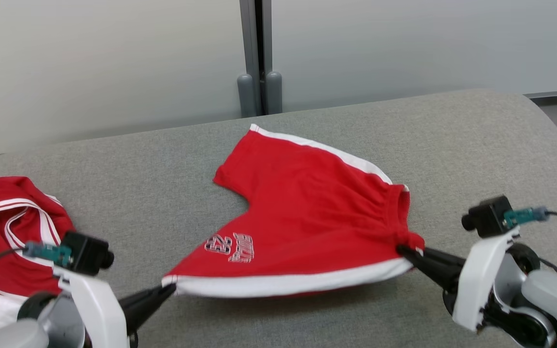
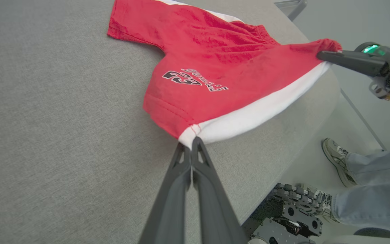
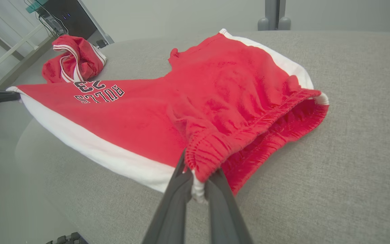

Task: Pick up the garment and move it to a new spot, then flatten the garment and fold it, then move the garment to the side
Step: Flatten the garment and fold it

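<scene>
Shorts are held taut, long axis left-right: one end is pinched by left gripper, the other by right gripper.

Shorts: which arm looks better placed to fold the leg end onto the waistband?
Probably left: left fingers pinch the shorts at the leg's hem corner; right fingers hold the waistband.

Looks like a robot test lab: grey fabric-covered table, pale partition panels, a person's foot nearby
</scene>
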`<state>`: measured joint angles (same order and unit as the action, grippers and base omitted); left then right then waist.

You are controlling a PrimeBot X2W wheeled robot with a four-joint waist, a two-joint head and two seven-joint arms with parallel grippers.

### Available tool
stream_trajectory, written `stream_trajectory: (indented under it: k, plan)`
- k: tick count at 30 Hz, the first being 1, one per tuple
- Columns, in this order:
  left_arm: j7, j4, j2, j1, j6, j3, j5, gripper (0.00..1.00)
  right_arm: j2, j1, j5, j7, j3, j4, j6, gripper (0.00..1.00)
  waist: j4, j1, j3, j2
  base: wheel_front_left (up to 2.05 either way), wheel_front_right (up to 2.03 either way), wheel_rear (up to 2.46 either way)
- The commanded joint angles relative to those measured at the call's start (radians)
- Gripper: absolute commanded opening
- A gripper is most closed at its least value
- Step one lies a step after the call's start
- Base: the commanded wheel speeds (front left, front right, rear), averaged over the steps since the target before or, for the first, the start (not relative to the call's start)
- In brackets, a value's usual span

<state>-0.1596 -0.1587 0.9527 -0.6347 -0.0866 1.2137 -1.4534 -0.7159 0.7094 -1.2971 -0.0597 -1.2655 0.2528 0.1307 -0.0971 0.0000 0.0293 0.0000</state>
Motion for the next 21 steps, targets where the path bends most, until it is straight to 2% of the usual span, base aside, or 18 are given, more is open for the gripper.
stream_trajectory:
  k: [1,6,10,15,21]
  plan:
    - [0.015,-0.054,0.03,0.045,-0.03,0.008,-0.012,0.0,-0.032,-0.043,-0.015,-0.001,0.003,-0.041,0.0,0.0,0.002,0.0,-0.009,0.0,0.0,0.0,0.0]
    - [0.04,-0.179,0.09,0.116,-0.09,0.016,-0.03,0.0,-0.117,-0.117,-0.022,-0.014,0.022,-0.134,0.0,0.0,0.005,0.0,-0.011,0.0,0.0,0.0,0.0]
    - [0.029,-0.22,0.121,0.086,-0.113,-0.008,-0.036,0.0,-0.129,-0.156,-0.035,-0.011,0.076,-0.179,0.0,0.0,-0.008,0.0,0.003,0.0,0.0,0.0,0.0]
    - [-0.009,-0.189,0.125,0.024,-0.092,-0.036,-0.032,0.0,-0.095,-0.153,-0.063,-0.027,0.124,-0.188,0.0,0.0,-0.031,0.0,0.035,0.0,0.0,0.0,0.0]
    - [-0.147,-0.108,0.117,-0.112,-0.037,-0.063,-0.014,0.0,-0.041,-0.089,-0.107,-0.082,0.189,-0.176,0.0,0.0,-0.075,0.0,0.137,0.0,0.0,0.0,0.0]
